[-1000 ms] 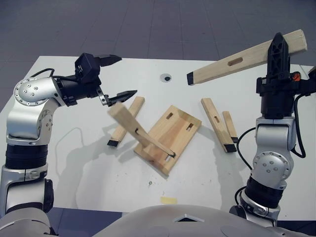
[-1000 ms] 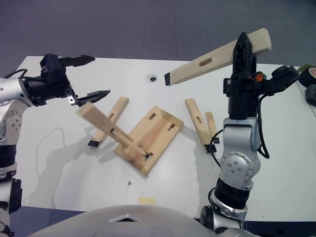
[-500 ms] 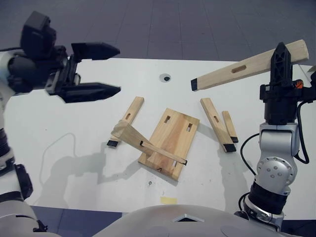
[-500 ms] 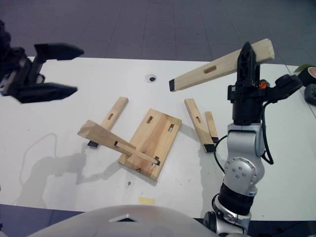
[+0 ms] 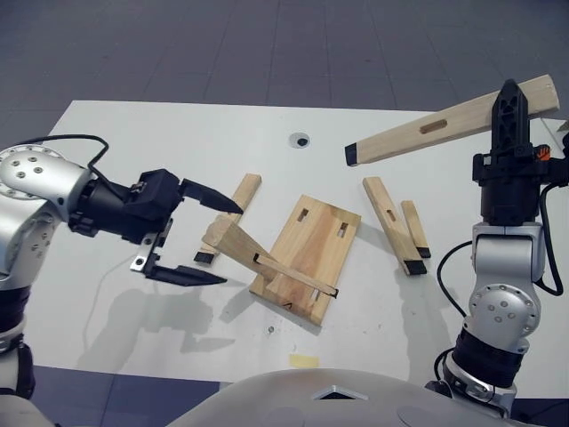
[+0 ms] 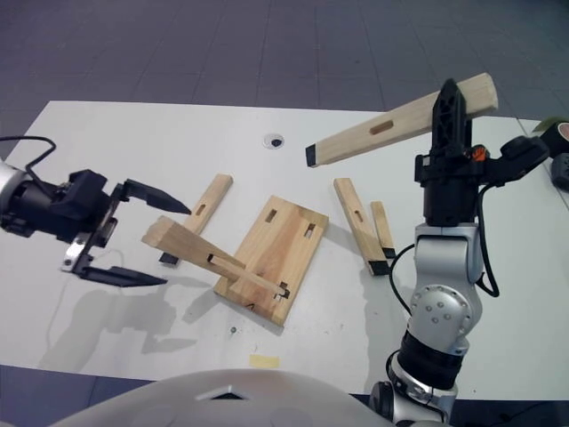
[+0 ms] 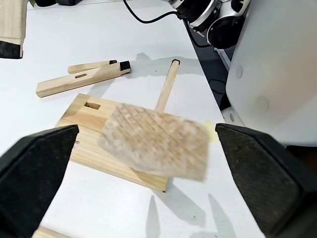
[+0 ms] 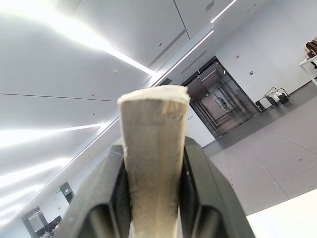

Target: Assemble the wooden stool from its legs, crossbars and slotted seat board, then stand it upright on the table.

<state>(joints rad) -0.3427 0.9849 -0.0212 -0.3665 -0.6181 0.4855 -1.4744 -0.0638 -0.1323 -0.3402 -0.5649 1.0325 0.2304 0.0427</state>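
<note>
**A:** Where's the seat board?

**B:** The seat board [image 5: 316, 236] lies flat mid-surface [image 5: 133, 142], slots up. A tilted leg [image 5: 247, 251] juts off its 9 o'clock edge, with a thin crossbar [image 5: 298, 276] running from the leg across the board. I can't tell whether anything is truly seated.

**A:** And your hands?

**B:** My left hand [image 5: 233, 245] is spread wide around that leg's free end, touching nothing. My right hand [image 5: 509, 98] is clamped on another leg [image 5: 427, 129], held high toward 2 o'clock. A loose leg [image 5: 250, 189] lies at 10 o'clock, and two more pieces [image 5: 387, 218] at 3 o'clock.

**A:** What worries you?

**B:** If I close off-centre, one finger lands first, swings the leg, and levers the crossbar out or skids the board. My lower finger sits well clear of the surface.

**A:** Do the views differ?

**B:** The left wrist view gives the leg's cut end square-on, with a gap to each of my fingers [image 7: 37, 168]. The head views give the side-on tilt and the joint. The right wrist view shows the fingers [image 8: 111, 193] pressed tight against the held leg.
</note>
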